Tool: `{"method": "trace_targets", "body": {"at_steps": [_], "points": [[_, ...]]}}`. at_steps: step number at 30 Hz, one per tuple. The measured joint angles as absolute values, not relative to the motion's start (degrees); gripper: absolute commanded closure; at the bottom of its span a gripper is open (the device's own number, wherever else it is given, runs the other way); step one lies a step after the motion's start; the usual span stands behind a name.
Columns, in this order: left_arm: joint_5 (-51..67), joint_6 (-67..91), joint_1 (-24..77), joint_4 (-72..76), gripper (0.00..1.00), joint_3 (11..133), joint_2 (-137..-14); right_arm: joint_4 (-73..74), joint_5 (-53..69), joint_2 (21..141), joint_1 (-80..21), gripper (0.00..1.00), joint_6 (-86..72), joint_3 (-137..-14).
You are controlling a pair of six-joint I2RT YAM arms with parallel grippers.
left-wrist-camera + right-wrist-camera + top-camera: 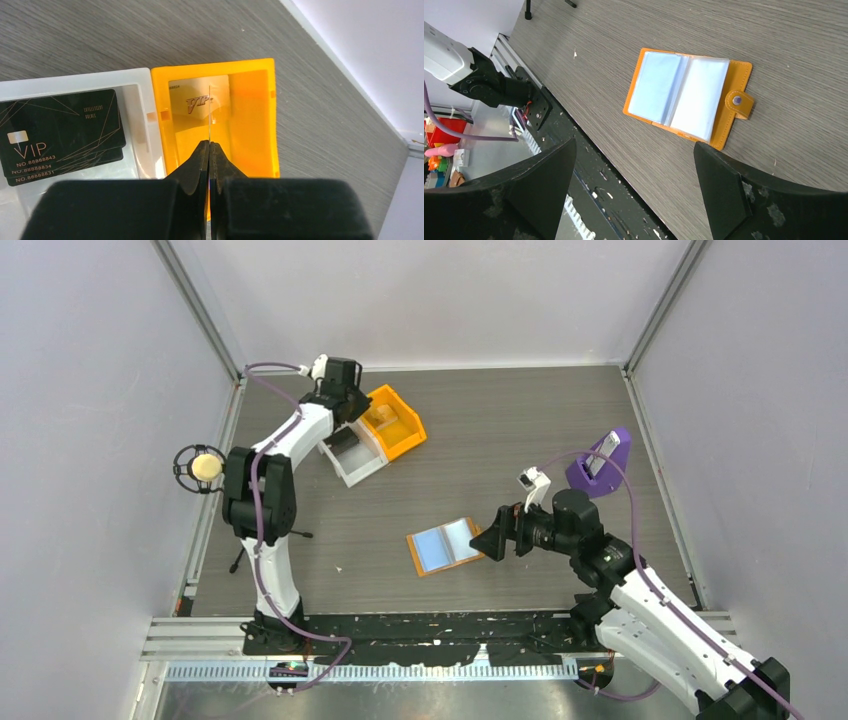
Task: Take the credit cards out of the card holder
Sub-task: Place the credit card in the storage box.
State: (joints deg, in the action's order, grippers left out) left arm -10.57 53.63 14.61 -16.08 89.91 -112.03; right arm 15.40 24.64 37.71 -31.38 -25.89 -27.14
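Pale walls (90,390) close in the grey tabletop (500,430) on three sides. The card holder (445,547) lies open flat toward the near edge, well apart from them. The right fingers (719,190) stand wide just off its tab side, not touching, while the left fingers (197,165) pinch a thin card (209,115) edge-on above the orange bin (260,125).

In the left wrist view we read pale gold print on a stack of three black cards (60,132), at the left of the frame in a white bin (137,80). The top card says "VIP" in large letters, with "NO.88888843" below it. The edges of the two cards beneath show "NO.88888834" and "NO.88888831". Two small lines at the top card's upper right are too fine for us to read. At upper centre, a gold card (192,125) in an orange bin (260,125) says "VIP".
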Motion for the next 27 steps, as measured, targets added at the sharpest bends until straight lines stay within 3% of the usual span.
{"method": "trace_targets", "body": {"at_steps": [25,27], "points": [[-10.6,53.3,14.5,-16.1,1.0,94.7,-119.9,15.1,23.3,40.9,-31.2,0.05,-24.0,-28.7],[-10.9,52.9,14.5,-16.2,0.94,95.5,-120.3,15.2,23.1,40.9,-31.2,0.05,-24.0,-28.7]]}}
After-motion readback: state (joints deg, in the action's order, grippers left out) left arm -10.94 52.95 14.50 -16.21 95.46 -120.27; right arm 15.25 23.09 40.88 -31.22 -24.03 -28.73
